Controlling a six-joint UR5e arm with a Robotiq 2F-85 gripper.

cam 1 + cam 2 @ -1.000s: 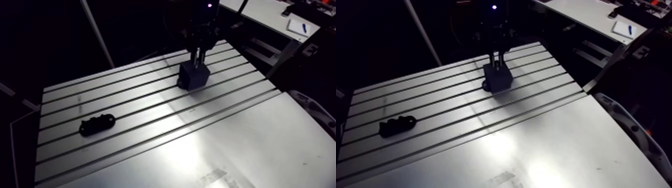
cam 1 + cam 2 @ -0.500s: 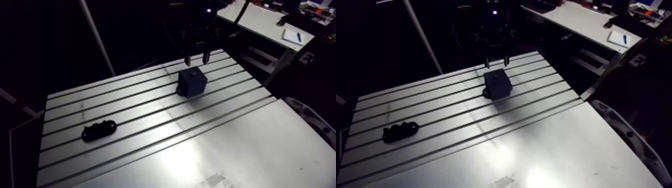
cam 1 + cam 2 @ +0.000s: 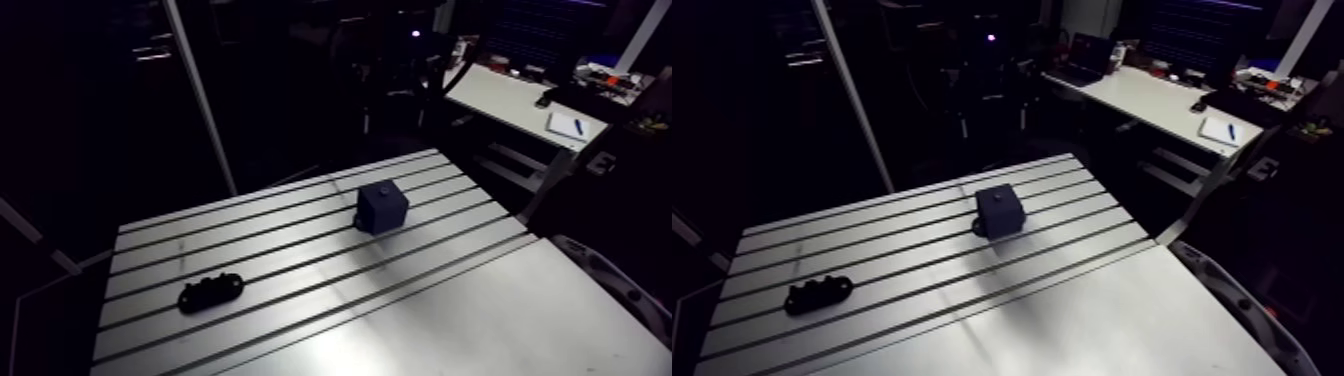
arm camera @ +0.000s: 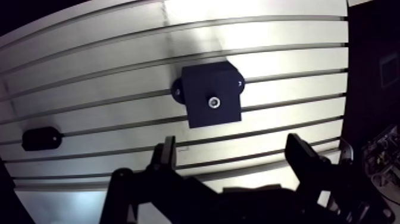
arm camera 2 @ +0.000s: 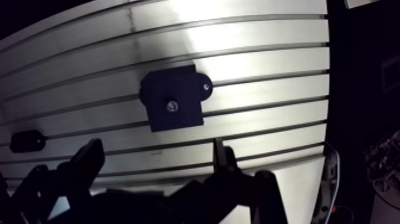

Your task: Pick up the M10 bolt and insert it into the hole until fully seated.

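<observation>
Quick update on where things sit. The hand point(image 4: 232, 146) is wide open with nothing in its grip: both fingers point(image 4: 165, 156) are spread far apart, and only bare surface point(image 4: 286, 30) shows in the gap between them. It hangs well above the surface, clear of everything.

The M10 bolt point(image 4: 213, 102) is in the dark cube-shaped block point(image 4: 211, 80). Its shiny round head sits in the middle of the block's top face, right where the hole is. From the wrist view the head looks down at the face, not sticking up on a shank. In the arm view it's only a tiny bump on top of the block, so I can't tell if it's bottomed out all the way.

The block stands upright on the slotted surface and straddles a couple of the slots point(image 4: 107, 65). A small rounded ear point(image 4: 177, 92) pokes out at its base on one side, with another on the opposite side. In the wrist view the block is ahead of the fingers, not between them.

The only other thing is a low black oblong part point(image 3: 210, 292) with a lumpy top. It lies flat on the surface, well apart from the block and nearer the opposite end of the slots.
</observation>
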